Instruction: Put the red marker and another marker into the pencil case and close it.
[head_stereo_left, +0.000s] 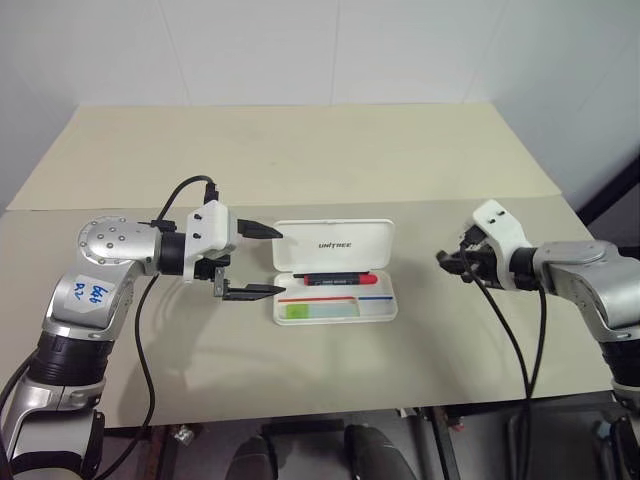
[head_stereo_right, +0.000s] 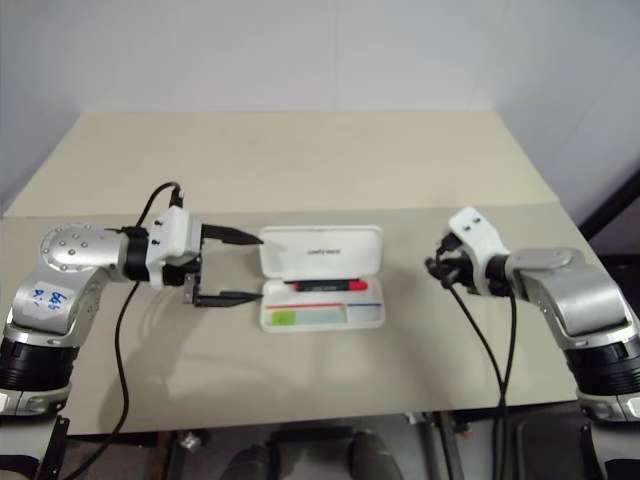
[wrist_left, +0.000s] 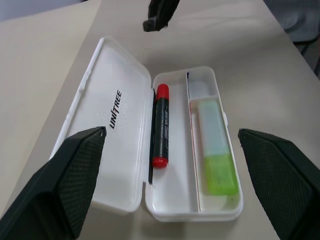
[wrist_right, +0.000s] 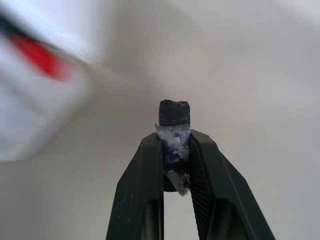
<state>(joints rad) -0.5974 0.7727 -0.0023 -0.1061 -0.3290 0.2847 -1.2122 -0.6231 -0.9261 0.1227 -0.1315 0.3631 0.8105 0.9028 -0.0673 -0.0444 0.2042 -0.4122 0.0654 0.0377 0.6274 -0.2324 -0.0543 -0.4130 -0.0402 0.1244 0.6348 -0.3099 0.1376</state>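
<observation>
Pencil case (head_stereo_left: 335, 270) open, red marker (head_stereo_left: 340, 278) inside, left hand (head_stereo_left: 255, 262) spread wide, right hand (wrist_right: 175, 150) pinching a small dark lump (hard to identify)

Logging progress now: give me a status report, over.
Left gripper open beside pencil case. Right gripper shut on small dark object. Red marker, green highlighter inside, lid open.

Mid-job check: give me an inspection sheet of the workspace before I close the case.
Surface: beige table, bare around the case.
Job's things: pencil case open, lid laid back; red marker in the compartment next to the hinge; green highlighter in the other compartment.
Clutter: nothing seen.
Grippers: left gripper beside the case, jaws wide apart; right gripper away from the case, jaws closed on a small dark piece.
Cables: black cable at left wrist, another under right arm.
Surroundings: white walls.
</observation>
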